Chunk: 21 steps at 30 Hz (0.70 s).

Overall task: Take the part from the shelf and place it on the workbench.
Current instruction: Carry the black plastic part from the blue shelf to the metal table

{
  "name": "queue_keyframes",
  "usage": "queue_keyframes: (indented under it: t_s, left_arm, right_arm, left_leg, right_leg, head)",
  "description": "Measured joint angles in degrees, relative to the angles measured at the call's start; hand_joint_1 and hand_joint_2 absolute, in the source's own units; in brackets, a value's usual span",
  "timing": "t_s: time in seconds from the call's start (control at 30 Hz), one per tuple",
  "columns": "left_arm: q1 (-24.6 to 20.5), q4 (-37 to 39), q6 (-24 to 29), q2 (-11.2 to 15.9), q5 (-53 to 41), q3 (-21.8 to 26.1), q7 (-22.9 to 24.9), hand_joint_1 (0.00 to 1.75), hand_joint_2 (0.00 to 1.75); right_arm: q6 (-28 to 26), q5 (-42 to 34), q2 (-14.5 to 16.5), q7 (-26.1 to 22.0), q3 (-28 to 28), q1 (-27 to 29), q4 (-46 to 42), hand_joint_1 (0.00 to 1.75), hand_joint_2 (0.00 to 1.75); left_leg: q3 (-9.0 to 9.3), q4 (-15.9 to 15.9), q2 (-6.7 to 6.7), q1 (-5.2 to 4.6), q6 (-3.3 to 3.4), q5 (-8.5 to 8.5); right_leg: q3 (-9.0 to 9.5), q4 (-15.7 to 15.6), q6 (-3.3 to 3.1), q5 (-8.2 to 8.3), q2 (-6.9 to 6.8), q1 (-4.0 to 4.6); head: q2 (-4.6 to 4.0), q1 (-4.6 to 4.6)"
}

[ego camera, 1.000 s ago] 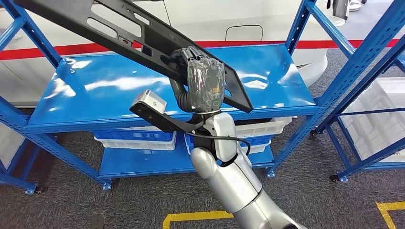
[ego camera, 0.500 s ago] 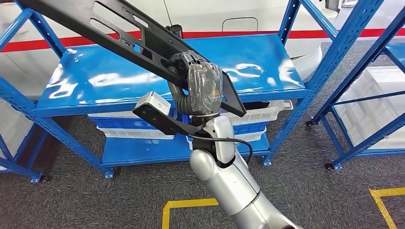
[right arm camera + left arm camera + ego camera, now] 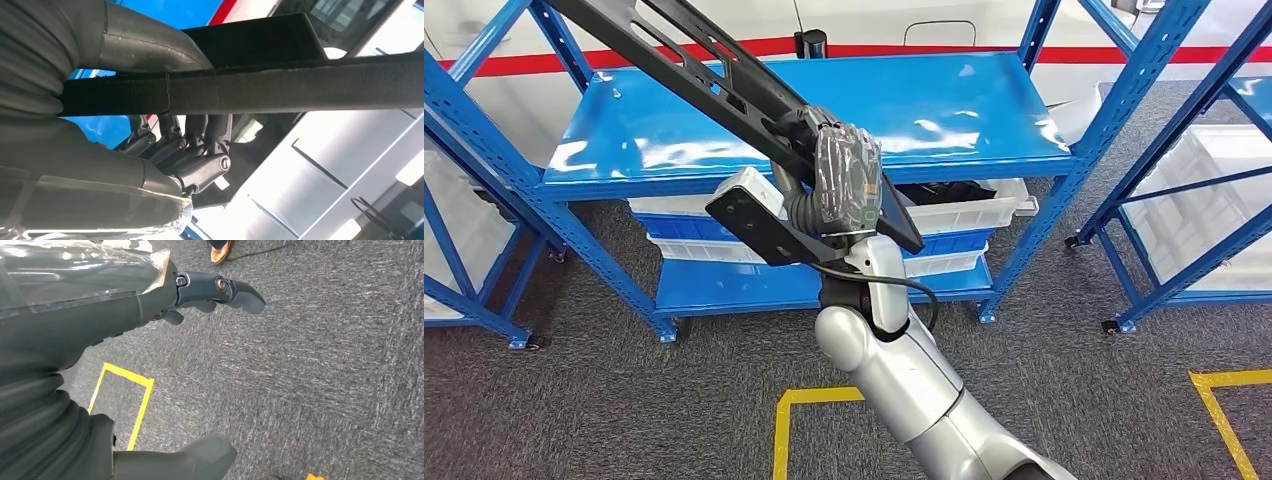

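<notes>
Grey carpet spreads beneath a blue steel shelf rack. Right hand grips a long black slotted plastic panel, held slanting above the shelf. Left hand hangs over carpet, fingers apart, holding nothing.

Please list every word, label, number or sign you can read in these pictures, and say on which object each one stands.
No text can be read in any view.
The right hand shows small orange and green marks under its clear cover, too small to read.
The long black part it holds and the blue shelf bear no lettering.
</notes>
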Motion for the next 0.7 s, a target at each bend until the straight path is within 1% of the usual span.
queue_keyframes:
  t_s: [0.03,0.07,0.1,0.13,0.17,0.2,0.23,0.27,0.3,0.33,0.37,0.4,0.43,0.47,0.5,0.53,0.57,0.6,0.63,0.67,0.7]
  left_arm:
    - [0.01,0.01,0.08,-0.03,0.01,0.07,-0.08,0.00,1.75]
    - [0.04,0.02,0.23,-0.06,0.08,0.14,-0.13,0.00,1.75]
    - [0.08,0.03,0.42,-0.04,0.20,0.23,-0.13,0.00,1.75]
    - [0.14,0.03,0.59,-0.04,0.37,0.38,-0.10,0.00,1.75]
    - [0.20,0.04,0.79,-0.04,0.57,0.61,-0.05,0.00,1.75]
    - [0.25,0.04,0.94,-0.03,0.72,0.85,0.01,0.00,1.75]
    - [0.27,0.04,1.03,-0.05,0.80,1.05,0.05,0.00,1.75]
    - [0.27,0.04,1.09,-0.06,0.85,1.21,0.09,0.00,1.75]
    - [0.27,0.04,1.11,-0.05,0.91,1.33,0.09,0.00,1.75]
    - [0.27,0.04,1.13,-0.03,1.10,1.46,0.04,0.00,1.75]
    - [0.26,0.04,1.12,-0.01,1.48,1.67,-0.10,0.00,1.75]
    - [0.23,0.04,1.11,0.01,1.99,1.99,-0.35,0.00,1.75]
    - [0.15,0.04,1.10,-0.02,2.53,2.35,-0.65,0.00,1.75]
    - [0.06,0.03,1.09,-0.05,2.92,2.71,-0.91,0.00,1.75]
    - [-0.01,0.03,1.08,-0.09,3.13,3.03,-1.08,0.00,1.75]
    - [-0.05,0.03,1.09,-0.13,3.18,3.31,-1.12,0.00,1.75]
    - [-0.03,0.03,1.10,-0.14,3.14,3.55,-1.07,0.00,1.75]
    - [0.01,0.04,1.12,-0.17,3.06,3.78,-0.97,0.00,1.75]
    - [0.02,0.05,1.16,-0.21,2.86,3.97,-0.87,0.00,1.75]
    - [0.03,0.05,1.19,-0.22,2.66,4.08,-0.81,0.00,1.75]
    - [0.03,0.05,1.21,-0.24,2.44,4.15,-0.82,0.00,1.75]
  right_arm:
    - [-0.02,-0.75,0.00,-0.04,0.13,-0.24,0.12,1.75,1.75]
    - [-0.06,-1.68,-0.01,-0.08,0.31,-0.44,0.29,1.75,1.75]
    - [-0.13,-2.58,-0.02,-0.10,0.52,-0.66,0.51,1.75,1.75]
    - [-0.20,-3.34,-0.02,-0.12,0.80,-0.87,0.72,1.75,1.75]
    - [-0.29,-4.04,-0.01,-0.11,1.18,-1.11,0.94,1.75,1.75]
    - [-0.37,-4.48,0.00,-0.10,1.53,-1.34,1.12,1.75,1.75]
    - [-0.42,-4.78,0.01,-0.09,1.86,-1.55,1.29,1.75,1.75]
    - [-0.45,-4.99,0.01,-0.08,2.13,-1.70,1.47,1.75,1.75]
    - [-0.48,-5.12,0.00,-0.08,2.33,-1.77,1.66,1.75,1.75]
    - [-0.50,-5.30,-0.01,-0.05,2.55,-1.84,1.88,1.75,1.75]
    - [-0.51,-5.55,-0.02,0.03,2.78,-1.94,2.10,1.75,1.75]
    - [-0.52,-5.88,-0.02,0.15,3.01,-2.09,2.32,1.75,1.75]
    - [-0.53,-6.29,0.01,0.29,3.22,-2.31,2.51,1.75,1.75]
    - [-0.53,-6.70,0.03,0.48,3.38,-2.58,2.68,1.75,1.75]
    - [-0.55,-7.09,0.04,0.64,3.48,-2.84,2.83,1.75,1.75]
    - [-0.60,-7.49,0.04,0.75,3.57,-3.10,2.99,1.75,1.75]
    - [-0.70,-7.94,0.02,0.79,3.67,-3.30,3.19,1.75,1.75]
    - [-0.86,-8.42,-0.04,0.65,3.74,-3.43,3.46,1.75,1.75]
    - [-1.11,-8.94,-0.09,0.34,3.80,-3.51,3.76,1.75,1.75]
    - [-1.38,-9.45,-0.13,-0.14,3.76,-3.53,4.08,1.75,1.75]
    - [-1.68,-9.89,-0.18,-0.69,3.64,-3.53,4.43,1.75,1.75]
  left_leg:
    - [-0.21,-0.04,0.00,0.01,-0.30,0.51]
    - [-0.33,-0.17,0.01,0.10,-0.66,1.06]
    - [-0.54,-0.21,-0.11,0.27,-1.01,1.26]
    - [-0.90,0.12,-0.22,0.40,-1.35,0.67]
    - [-1.54,1.53,-0.33,0.53,-1.74,-1.23]
    - [-2.37,3.88,-0.43,0.71,-2.09,-3.97]
    - [-3.40,7.58,-0.41,0.80,-2.49,-7.21]
    - [-4.33,11.77,-0.40,0.96,-2.88,-9.90]
    - [-4.75,15.12,-0.39,1.14,-3.19,-10.94]
    - [-4.43,17.15,-0.37,1.35,-3.46,-10.71]
    - [-3.01,16.82,-0.36,1.60,-3.66,-9.31]
    - [-0.55,14.49,-0.35,1.87,-3.85,-7.73]
    - [2.62,10.57,-0.39,2.09,-4.04,-7.23]
    - [5.73,6.26,-0.56,2.11,-4.02,-7.60]
    - [7.91,2.97,-0.72,2.03,-3.83,-8.37]
    - [9.03,0.99,-0.87,1.81,-3.47,-9.17]
    - [9.12,0.37,-0.96,1.51,-2.85,-9.19]
    - [8.57,0.47,-0.81,1.44,-2.09,-8.69]
    - [8.04,0.43,-0.65,1.33,-1.28,-8.06]
    - [7.33,0.33,-0.46,1.30,-0.47,-7.30]
    - [6.46,0.25,-0.29,1.26,0.19,-6.46]
  right_leg:
    - [0.87,-1.81,-0.34,-0.54,0.04,0.16]
    - [0.67,-2.36,-0.63,-0.38,0.09,0.22]
    - [0.21,-2.34,-0.98,0.14,0.06,0.01]
    - [-0.09,-2.38,-1.45,0.71,0.00,-0.21]
    - [-0.62,-2.48,-1.96,1.52,-0.07,-0.46]
    - [-1.23,-2.50,-2.30,2.30,-0.14,-0.68]
    - [-2.08,-2.47,-2.51,3.10,-0.15,-0.66]
    - [-3.09,-2.42,-2.55,3.94,-0.18,-0.66]
    - [-4.10,-2.35,-2.44,4.68,-0.21,-0.68]
    - [-5.18,-2.22,-2.26,5.44,-0.23,-0.72]
    - [-6.17,-2.05,-2.02,6.08,-0.25,-0.82]
    - [-7.10,-1.79,-1.72,6.65,-0.23,-0.94]
    - [-7.93,-1.44,-1.36,7.13,-0.21,-0.99]
    - [-8.58,-1.09,-0.92,7.55,-0.19,-0.99]
    - [-8.99,-0.90,-0.44,8.01,-0.19,-0.94]
    - [-9.23,-0.85,0.06,8.50,-0.20,-0.84]
    - [-9.32,-0.95,0.57,9.05,-0.22,-0.80]
    - [-9.48,-1.08,1.02,9.48,-0.22,-0.77]
    - [-9.95,-0.72,1.17,9.16,-0.17,-0.82]
    - [-10.81,0.59,0.98,7.75,-0.13,-0.85]
    - [-11.94,3.04,0.56,5.43,-0.09,-0.89]
  head:
    - [0.00,-0.07]
    - [0.00,-0.19]
    - [0.00,-0.19]
    - [0.00,-0.20]
    - [0.00,-0.32]
    - [0.00,-0.41]
    - [0.00,-0.55]
    - [0.00,-0.66]
    - [0.00,-0.66]
    - [0.00,-0.67]
    - [0.00,-0.66]
    - [0.00,-0.67]
    - [0.00,-0.69]
    - [0.00,-0.71]
    - [0.00,-0.71]
    - [0.00,-0.70]
    - [0.00,-0.67]
    - [0.00,-0.65]
    - [0.00,-0.64]
    - [0.00,-0.52]
    - [0.00,-0.40]
